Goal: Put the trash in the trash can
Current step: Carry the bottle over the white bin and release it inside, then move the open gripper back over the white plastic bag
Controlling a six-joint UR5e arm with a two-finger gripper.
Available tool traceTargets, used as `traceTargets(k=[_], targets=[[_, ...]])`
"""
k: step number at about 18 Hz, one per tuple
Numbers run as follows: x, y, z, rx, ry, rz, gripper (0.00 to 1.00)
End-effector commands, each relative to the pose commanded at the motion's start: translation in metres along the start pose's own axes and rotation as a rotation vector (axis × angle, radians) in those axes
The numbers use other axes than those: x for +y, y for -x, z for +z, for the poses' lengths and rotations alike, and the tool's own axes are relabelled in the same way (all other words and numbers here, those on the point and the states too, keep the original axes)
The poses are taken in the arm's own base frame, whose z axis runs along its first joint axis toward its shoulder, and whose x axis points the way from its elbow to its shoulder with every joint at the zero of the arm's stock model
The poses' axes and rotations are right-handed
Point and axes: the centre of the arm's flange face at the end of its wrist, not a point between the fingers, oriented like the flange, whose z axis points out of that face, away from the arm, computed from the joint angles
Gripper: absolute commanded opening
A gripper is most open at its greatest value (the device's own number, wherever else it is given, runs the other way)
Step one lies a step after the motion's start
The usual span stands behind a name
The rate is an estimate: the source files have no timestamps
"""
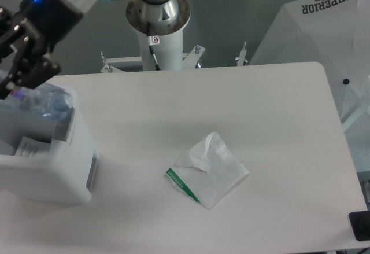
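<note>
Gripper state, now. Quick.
Gripper: jaws closed on the water bottle, holding it over the trash can.

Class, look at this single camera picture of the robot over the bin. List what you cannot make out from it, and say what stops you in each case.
- Gripper: at the left edge, so its grip on the bottle cannot be judged.
- Bottle: blurred and partly behind the gripper; its label is unreadable.
- Bin: left side cut off by the edge, its floor mostly hidden by its walls.
- Paper in the bin: print too small.
- Plastic bag: green strip text too small.
</note>
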Motion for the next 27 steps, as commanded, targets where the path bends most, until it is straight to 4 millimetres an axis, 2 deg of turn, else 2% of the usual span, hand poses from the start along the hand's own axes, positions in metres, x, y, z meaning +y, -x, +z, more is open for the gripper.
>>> traceTargets(k=[6, 7, 9, 12, 13, 17, 19, 22, 24, 25, 27], targets=[[0.007, 0.0, 0.015, 0.023, 0.015, -0.068, 0.57], [0.008, 0.001, 0.017, 0.025, 0.017, -0.079, 0.62], [0.013, 0.007, 0.023, 0.029, 0.026, -0.099, 0.82], [0.016, 0.009, 0.026, 0.028, 0.032, -0.151, 0.96], [0.015, 0.008, 0.025, 0.026, 0.032, -0.154, 0.99], [0.019, 0.011, 0.013, -0.002, 0.036, -0.193, 1.0], [0.045, 0.036, -0.026, -0.091, 0.034, -0.25, 1.0], [0.099, 0.057, -0.086, -0.211, 0.027, -0.346, 1.0], [0.12, 0.073, -0.128, -0.307, 0.013, -0.388, 1.0], [0.128, 0.082, -0.143, -0.357, 0.025, -0.391, 1.0], [0.144, 0.095, -0.154, -0.448, 0.1, -0.397, 1.0]])
